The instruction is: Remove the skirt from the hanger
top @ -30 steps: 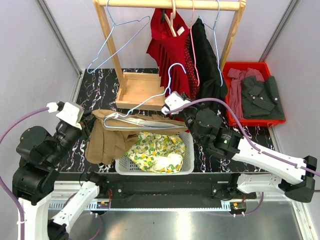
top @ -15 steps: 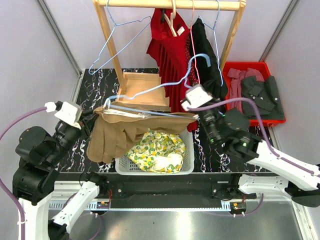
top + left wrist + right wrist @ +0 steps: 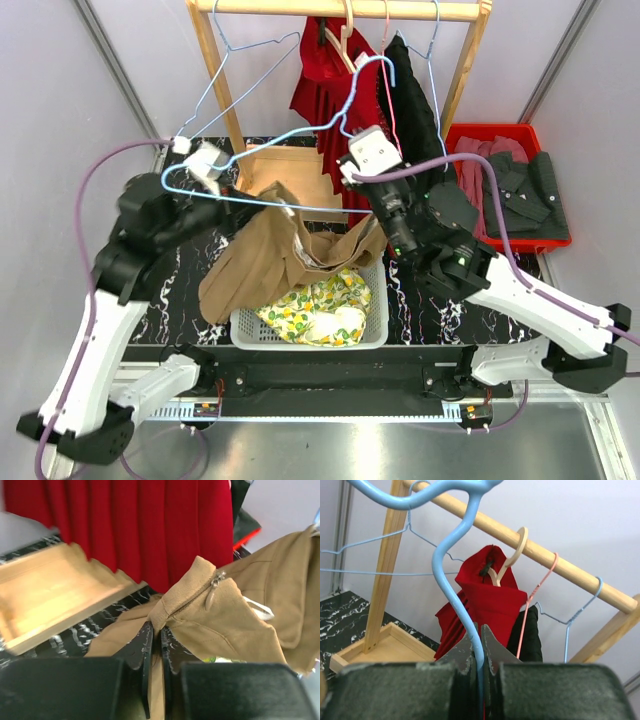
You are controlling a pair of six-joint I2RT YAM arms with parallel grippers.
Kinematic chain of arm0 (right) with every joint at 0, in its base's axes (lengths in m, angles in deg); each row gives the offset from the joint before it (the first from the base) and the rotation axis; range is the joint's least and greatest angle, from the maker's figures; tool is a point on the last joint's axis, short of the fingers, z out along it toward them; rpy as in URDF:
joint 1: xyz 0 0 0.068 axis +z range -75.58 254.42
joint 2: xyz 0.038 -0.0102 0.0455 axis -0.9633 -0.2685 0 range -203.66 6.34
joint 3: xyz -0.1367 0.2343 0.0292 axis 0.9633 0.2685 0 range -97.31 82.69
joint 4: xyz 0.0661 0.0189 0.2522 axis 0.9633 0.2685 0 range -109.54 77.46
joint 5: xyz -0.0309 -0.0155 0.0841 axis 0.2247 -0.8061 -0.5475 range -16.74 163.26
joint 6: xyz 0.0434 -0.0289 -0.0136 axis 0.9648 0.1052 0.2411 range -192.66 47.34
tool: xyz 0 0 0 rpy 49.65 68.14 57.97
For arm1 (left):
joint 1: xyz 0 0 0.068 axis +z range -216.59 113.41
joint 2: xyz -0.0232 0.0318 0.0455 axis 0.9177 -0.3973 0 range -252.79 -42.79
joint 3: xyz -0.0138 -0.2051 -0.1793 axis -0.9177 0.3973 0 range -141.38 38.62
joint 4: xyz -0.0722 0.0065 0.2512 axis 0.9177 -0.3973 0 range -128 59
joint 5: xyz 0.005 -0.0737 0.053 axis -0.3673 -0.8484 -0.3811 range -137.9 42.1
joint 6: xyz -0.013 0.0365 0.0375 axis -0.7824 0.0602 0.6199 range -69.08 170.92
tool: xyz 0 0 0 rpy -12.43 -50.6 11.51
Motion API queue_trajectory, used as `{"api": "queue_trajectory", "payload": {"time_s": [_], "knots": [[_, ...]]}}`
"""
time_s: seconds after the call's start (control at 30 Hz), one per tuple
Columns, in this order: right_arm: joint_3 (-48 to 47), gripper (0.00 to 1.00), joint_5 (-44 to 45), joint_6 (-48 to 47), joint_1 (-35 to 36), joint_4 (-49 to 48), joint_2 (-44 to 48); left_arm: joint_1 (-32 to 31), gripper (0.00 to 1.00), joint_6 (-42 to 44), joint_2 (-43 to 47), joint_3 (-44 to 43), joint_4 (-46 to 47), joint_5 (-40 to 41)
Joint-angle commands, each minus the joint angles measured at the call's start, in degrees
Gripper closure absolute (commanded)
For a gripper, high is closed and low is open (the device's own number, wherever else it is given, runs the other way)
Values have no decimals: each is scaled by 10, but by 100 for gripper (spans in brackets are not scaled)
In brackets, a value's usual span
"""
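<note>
The tan skirt (image 3: 262,265) hangs bunched above the white basket, its top edge sagging below the lower bar of the light blue wire hanger (image 3: 250,160). I cannot tell whether it is still attached to the bar. My left gripper (image 3: 255,203) is shut on the skirt's waistband; in the left wrist view the jaws (image 3: 156,632) pinch the fold beside the zipper of the skirt (image 3: 240,620). My right gripper (image 3: 345,135) is shut on the hanger's shoulder just below the neck, and the right wrist view shows the blue wire (image 3: 454,585) between the fingers of the gripper (image 3: 480,637).
A white basket (image 3: 376,325) with a floral garment stands at the near edge. A wooden rack (image 3: 330,10) holds a red dress (image 3: 325,95), a black garment (image 3: 412,110) and other hangers. Its wooden base (image 3: 275,165) lies behind the skirt. A red bin (image 3: 460,135) of clothes is at the right.
Only the right arm has risen. The right gripper lifted the hanger up and back toward the rack. The left gripper moved right with the waistband, and the skirt now hangs lifted.
</note>
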Motion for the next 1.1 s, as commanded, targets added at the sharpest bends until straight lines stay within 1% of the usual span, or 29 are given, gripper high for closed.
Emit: {"api": "queue_trajectory", "payload": {"time_s": [0.0,0.07,0.13,0.17,0.2,0.23,0.27,0.3,0.37,0.4,0.43,0.47,0.5,0.53,0.6,0.67,0.7,0.77,0.8,0.9,0.93,1.0,1.07], "knots": [[-95,100,-7,2,2,-49,-20,-36,91,-29,-12,14,58,-27],[-119,100,-15,8,1,-34,-36,-47,93,-41,-11,45,70,-33],[-154,100,-25,7,1,-19,-52,-64,93,-48,-13,72,71,-33],[-164,100,-26,4,1,-16,-59,-68,92,-54,-16,80,71,-45],[-180,100,-28,3,2,-14,-63,-82,74,-58,-16,99,71,-54],[-187,100,-32,3,3,-9,-68,-89,47,-57,-15,108,72,-60],[-193,100,-34,4,3,-5,-71,-94,16,-50,-15,115,71,-68],[-197,100,-37,6,5,-3,-71,-99,1,-39,-15,114,69,-62],[-201,100,-37,15,5,7,-70,-97,1,-2,-10,92,50,-26],[-197,100,-38,19,5,11,-67,-97,1,14,-8,64,42,-20],[-194,100,-39,25,5,14,-64,-97,1,50,-3,48,25,-13],[-192,100,-38,26,5,14,-62,-97,1,63,5,31,17,9],[-193,100,-32,23,6,13,-59,-93,1,82,8,-1,10,18],[-194,100,-29,11,5,9,-59,-90,1,107,11,-15,-2,25],[-217,100,-26,-4,6,7,-55,-77,1,118,19,-50,-11,38],[-251,100,-31,6,5,32,-58,-69,1,125,27,-62,-18,32],[-295,100,-44,17,6,52,-66,-61,1,122,29,-64,-17,32],[-345,100,-54,48,6,123,-80,-53,1,117,35,-61,-17,26],[-388,100,-60,54,6,141,-96,-48,1,115,38,-55,-17,27],[-450,100,-67,66,6,185,-120,-41,1,114,42,-55,-14,27],[-462,100,-71,74,7,211,-125,-39,1,115,43,-58,-14,28],[-477,100,-75,79,7,231,-131,-33,1,119,50,-67,-15,36],[-471,100,-71,83,9,251,-140,-29,1,132,62,-71,-16,56]]}}
